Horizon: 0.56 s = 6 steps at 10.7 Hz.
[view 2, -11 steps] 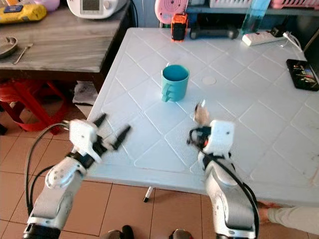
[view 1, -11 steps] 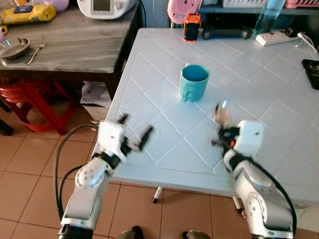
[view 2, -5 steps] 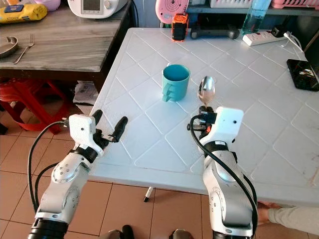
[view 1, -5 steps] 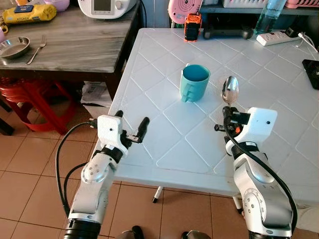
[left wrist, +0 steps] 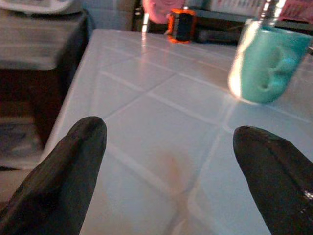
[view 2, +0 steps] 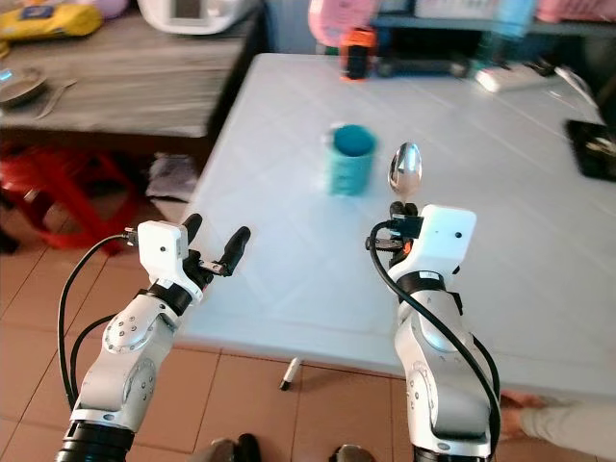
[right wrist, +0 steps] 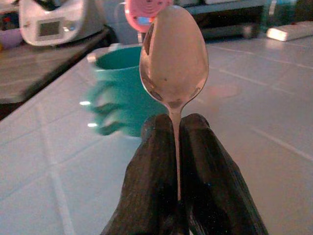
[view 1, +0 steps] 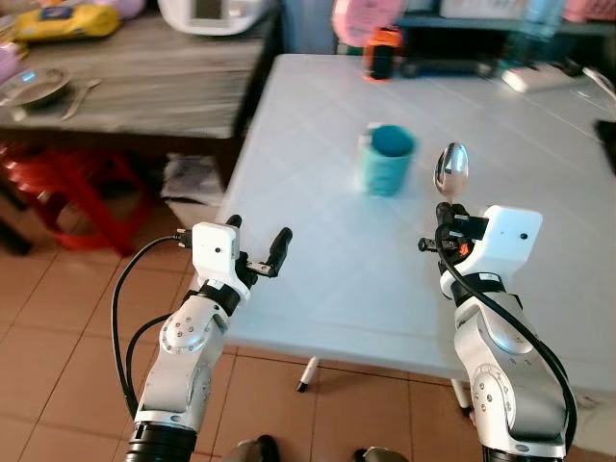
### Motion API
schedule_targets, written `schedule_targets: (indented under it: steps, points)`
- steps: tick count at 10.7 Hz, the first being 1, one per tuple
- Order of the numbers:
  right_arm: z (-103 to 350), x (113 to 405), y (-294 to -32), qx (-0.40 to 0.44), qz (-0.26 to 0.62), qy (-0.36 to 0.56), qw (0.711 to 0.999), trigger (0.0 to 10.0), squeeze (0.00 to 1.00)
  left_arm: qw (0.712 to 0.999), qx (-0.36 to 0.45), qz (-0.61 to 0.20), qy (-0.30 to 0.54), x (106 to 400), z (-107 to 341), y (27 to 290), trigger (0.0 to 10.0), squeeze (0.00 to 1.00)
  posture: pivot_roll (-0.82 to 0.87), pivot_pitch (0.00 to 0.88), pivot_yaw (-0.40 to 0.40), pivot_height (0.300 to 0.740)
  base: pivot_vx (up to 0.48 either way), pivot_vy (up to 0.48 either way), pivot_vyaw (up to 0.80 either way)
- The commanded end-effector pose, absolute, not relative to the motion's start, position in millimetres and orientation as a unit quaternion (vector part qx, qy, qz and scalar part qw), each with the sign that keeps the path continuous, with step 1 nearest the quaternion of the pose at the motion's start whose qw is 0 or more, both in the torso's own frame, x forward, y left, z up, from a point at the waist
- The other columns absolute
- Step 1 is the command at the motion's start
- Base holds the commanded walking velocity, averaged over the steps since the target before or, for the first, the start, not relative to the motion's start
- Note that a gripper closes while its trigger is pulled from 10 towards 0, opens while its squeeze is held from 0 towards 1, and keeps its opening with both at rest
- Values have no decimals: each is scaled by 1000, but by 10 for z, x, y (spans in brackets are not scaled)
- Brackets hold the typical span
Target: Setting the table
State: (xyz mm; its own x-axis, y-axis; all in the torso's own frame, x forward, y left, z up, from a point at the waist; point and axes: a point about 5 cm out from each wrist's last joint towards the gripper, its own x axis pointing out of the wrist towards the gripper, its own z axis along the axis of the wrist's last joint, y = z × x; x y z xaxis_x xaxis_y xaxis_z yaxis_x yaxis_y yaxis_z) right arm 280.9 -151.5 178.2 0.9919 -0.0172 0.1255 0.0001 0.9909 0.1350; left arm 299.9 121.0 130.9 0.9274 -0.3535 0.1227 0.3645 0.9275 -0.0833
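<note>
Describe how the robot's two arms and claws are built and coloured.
Both arms are silver with rounded joint housings and a white boxy wrist block. Each ends in a claw, left claw and right claw, of two long black fingers. A black cable loops along each arm; the right wrist shows an orange detail.

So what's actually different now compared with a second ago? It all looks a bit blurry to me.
A second ago the right gripper was swinging, the spoon just a blur in it. Now it holds the spoon steady, bowl up, beside the teal mug. The left gripper has also settled, open at the white table edge. The blur is the camera moving; mug and table seem to have stayed put.
</note>
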Motion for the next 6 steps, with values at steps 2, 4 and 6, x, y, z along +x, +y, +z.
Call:
schedule_targets:
  steps: [2, 4, 6]
  points:
    - [1809, 2804, -1472, 67, 2, -72, 995, 10000, 0, 980, -50, -188, -44, 2993, 1279, 1220, 10000, 0, -188, 165, 63, 740, 0, 377, 0]
    - [1792, 2805, -1462, 66, 3, -70, 995, 10000, 0, 980, -48, -190, -45, 2989, 1282, 1219, 10000, 0, -186, 166, 64, 740, 0, 450, 0]
    - [1784, 2806, -1457, 66, 1, -69, 995, 10000, 0, 980, -47, -190, -46, 2984, 1287, 1220, 10000, 0, -182, 171, 63, 740, 0, 450, 0]
